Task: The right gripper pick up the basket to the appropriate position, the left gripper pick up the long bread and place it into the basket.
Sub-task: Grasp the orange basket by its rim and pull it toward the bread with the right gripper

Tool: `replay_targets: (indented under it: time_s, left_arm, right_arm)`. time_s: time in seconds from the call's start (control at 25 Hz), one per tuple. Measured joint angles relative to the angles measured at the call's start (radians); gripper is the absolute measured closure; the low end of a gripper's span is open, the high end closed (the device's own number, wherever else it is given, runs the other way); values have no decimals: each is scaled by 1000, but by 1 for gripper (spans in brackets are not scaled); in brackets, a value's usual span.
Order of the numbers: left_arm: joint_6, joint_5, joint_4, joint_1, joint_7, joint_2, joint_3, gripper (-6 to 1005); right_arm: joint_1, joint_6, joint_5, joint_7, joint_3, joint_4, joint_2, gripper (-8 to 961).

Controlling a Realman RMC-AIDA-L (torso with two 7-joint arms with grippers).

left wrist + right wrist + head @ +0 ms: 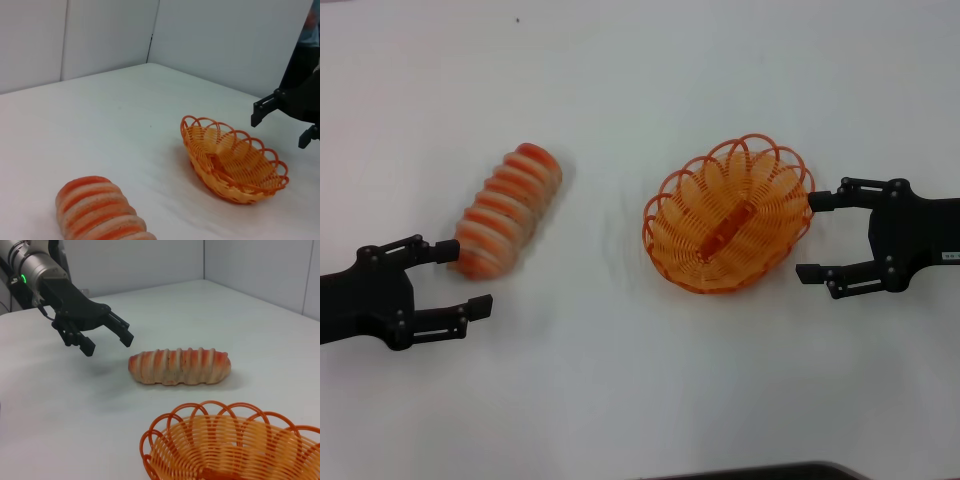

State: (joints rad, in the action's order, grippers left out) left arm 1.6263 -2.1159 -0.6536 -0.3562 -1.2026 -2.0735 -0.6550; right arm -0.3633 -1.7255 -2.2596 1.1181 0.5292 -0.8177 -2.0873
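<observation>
The long bread [507,210], cream-tan with orange-red stripes, lies on the white table at the left. It also shows in the left wrist view [97,212] and the right wrist view [180,366]. The orange wire basket [728,215] sits empty at centre right, and shows in both wrist views [232,165] [230,445]. My left gripper [465,278] is open, its far finger just beside the bread's near end; it also shows in the right wrist view [108,345]. My right gripper [810,237] is open at the basket's right end, its far finger at the rim; it also shows in the left wrist view [279,129].
The white table [620,380] spreads all round both objects. White partition walls [100,35] stand behind it in the wrist views. A dark edge [750,472] shows at the table's front.
</observation>
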Motion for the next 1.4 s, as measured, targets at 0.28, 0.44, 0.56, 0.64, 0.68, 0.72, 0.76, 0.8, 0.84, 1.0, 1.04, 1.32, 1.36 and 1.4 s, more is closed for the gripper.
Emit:
replay_targets:
  time_s: [0.28,0.44,0.56,0.64,0.68,0.72,0.76,0.8,0.84,1.0,1.04,1.32,1.36,1.4]
  left_arm:
    - [0,0,0,0,2,-1,0,127]
    - [1,0,0,0,2,0,0,127]
    - [3,1,0,0,2,-1,0,127]
    - [4,1,0,0,2,-2,0,127]
    - [4,1,0,0,2,-2,0,127]
    - [5,1,0,0,2,-2,0,127]
    - [5,1,0,0,2,-4,0,127]
    - [5,1,0,0,2,-5,1,127]
    - [5,1,0,0,2,-5,3,127]
    - [9,10,1,0,-4,-8,8,126]
    - [10,11,1,0,-5,-9,9,126]
    - [10,11,3,-1,-5,-10,9,126]
    - [11,11,3,-1,-5,-10,9,126]
    - [10,11,3,-1,-5,-10,9,126]
  right_arm:
    - [0,0,0,-1,0,0,-2,12]
    - [1,0,0,-1,0,1,-2,13]
    - [1,0,0,-1,0,1,-2,13]
    - [1,0,0,-1,0,2,-2,14]
    - [1,0,0,-1,0,2,-2,14]
    - [1,0,0,-1,-2,2,-2,14]
    - [1,0,2,0,-4,2,-2,14]
    - [-1,0,6,6,-9,4,-2,14]
    - [-3,0,15,20,-17,7,-2,15]
    - [-29,-1,68,239,-44,-1,1,17]
    - [-42,0,74,309,-44,-12,3,19]
    - [-152,12,3,825,0,-132,26,52]
    - [-178,20,-36,897,1,-156,27,59]
    - [-198,21,-65,935,1,-170,27,66]
